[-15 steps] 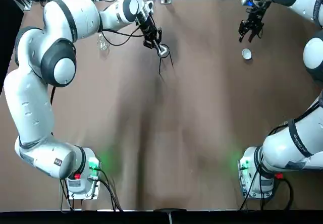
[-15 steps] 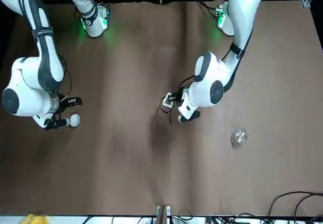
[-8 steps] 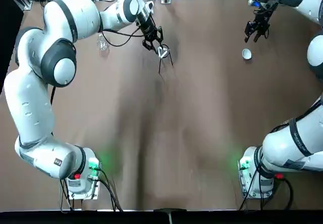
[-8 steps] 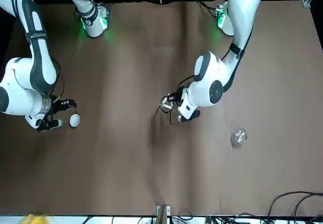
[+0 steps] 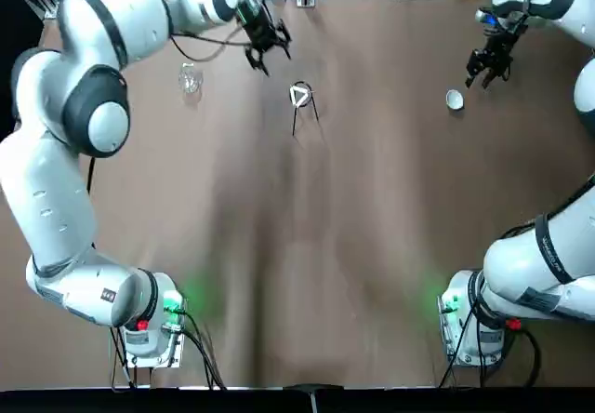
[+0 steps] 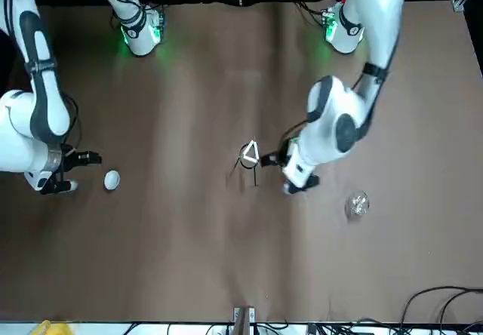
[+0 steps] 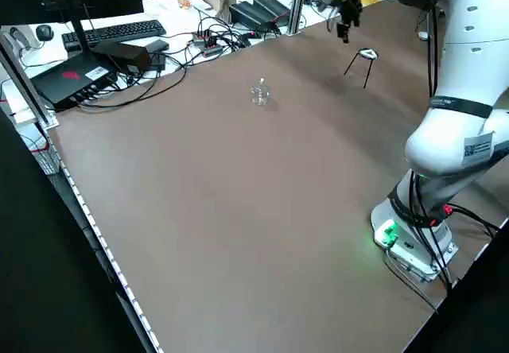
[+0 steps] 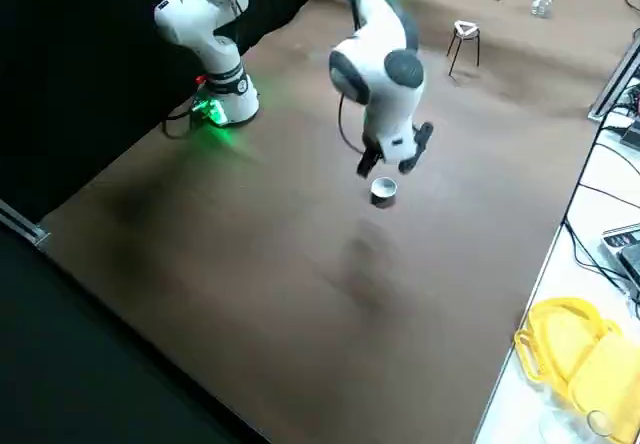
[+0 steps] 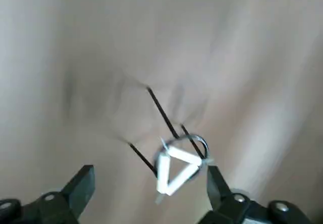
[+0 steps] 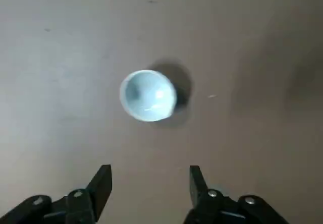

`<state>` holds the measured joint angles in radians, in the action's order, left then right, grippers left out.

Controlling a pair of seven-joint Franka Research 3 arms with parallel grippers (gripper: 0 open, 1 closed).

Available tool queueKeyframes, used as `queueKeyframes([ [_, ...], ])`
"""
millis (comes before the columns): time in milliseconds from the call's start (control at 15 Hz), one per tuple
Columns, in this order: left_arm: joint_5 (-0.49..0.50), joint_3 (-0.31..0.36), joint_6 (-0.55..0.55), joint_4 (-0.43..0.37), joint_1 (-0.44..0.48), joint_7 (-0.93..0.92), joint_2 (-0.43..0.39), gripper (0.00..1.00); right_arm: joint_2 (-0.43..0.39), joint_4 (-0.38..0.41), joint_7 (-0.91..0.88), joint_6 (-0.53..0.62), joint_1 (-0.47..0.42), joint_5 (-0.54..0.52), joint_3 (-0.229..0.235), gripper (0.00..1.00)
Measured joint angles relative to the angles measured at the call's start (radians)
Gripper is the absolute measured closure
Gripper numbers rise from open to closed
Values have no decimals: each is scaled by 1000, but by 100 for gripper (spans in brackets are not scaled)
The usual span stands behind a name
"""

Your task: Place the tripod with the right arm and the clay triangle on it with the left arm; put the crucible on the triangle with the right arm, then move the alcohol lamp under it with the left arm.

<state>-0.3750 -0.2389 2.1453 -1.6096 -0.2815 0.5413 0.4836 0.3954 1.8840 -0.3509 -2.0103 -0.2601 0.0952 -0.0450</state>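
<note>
The thin black tripod (image 5: 302, 113) stands at the far middle of the table with the white clay triangle (image 5: 299, 95) lying on its ring. My left gripper (image 5: 265, 46) hangs open, raised and slightly to the left of them; its wrist view shows the triangle (image 9: 176, 168) between the open fingers (image 9: 81, 183). The white crucible (image 5: 454, 99) sits on the table at the far right. My right gripper (image 5: 488, 64) hovers open just beyond it, with the crucible (image 10: 148, 95) ahead of its fingertips. The clear alcohol lamp (image 5: 191, 80) stands at the far left.
Cables, a keyboard and boxes (image 7: 199, 19) crowd the far edge beyond the brown table. A yellow object (image 8: 575, 349) lies off the table's far right corner. Both arm bases (image 5: 153, 325) sit at the near edge.
The left gripper has let go of the clay triangle, now resting on the tripod, and pulled away up and to the left. The right gripper has shifted rightward near the crucible.
</note>
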Motion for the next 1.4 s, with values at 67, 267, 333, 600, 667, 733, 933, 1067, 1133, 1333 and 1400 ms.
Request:
queueKeyframes([
  [67,46,0,-5,0,28,0,-18,0,21,0,-18,-22,-18,0,0,30],
  [267,200,1,-9,0,82,-1,-41,0,77,0,-34,-71,-33,0,-1,35],
  [333,258,1,-9,0,93,-1,-41,0,88,0,-34,-85,-32,0,-4,38],
  [600,447,3,-9,-2,158,-35,-32,0,110,0,-34,-144,-28,9,-19,42],
  [667,464,4,-9,-2,184,-72,-27,0,118,0,-34,-157,-28,16,-22,43],
  [733,470,5,-9,-3,213,-115,-21,0,126,-1,-34,-169,-27,21,-23,47],
  [933,470,6,-9,-3,301,-251,-10,0,151,-1,-34,-208,-23,23,-26,52],
  [1067,470,5,-9,-2,339,-333,-10,0,164,-3,-34,-228,-17,23,-27,55],
  [1133,470,5,-9,0,357,-375,-10,0,168,-3,-34,-232,-14,24,-27,55],
  [1333,470,1,-9,3,433,-562,-11,0,174,-5,-33,-234,-3,24,-27,60],
  [1400,470,0,-9,4,458,-618,-12,0,177,-7,-33,-234,-3,25,-27,64],
])
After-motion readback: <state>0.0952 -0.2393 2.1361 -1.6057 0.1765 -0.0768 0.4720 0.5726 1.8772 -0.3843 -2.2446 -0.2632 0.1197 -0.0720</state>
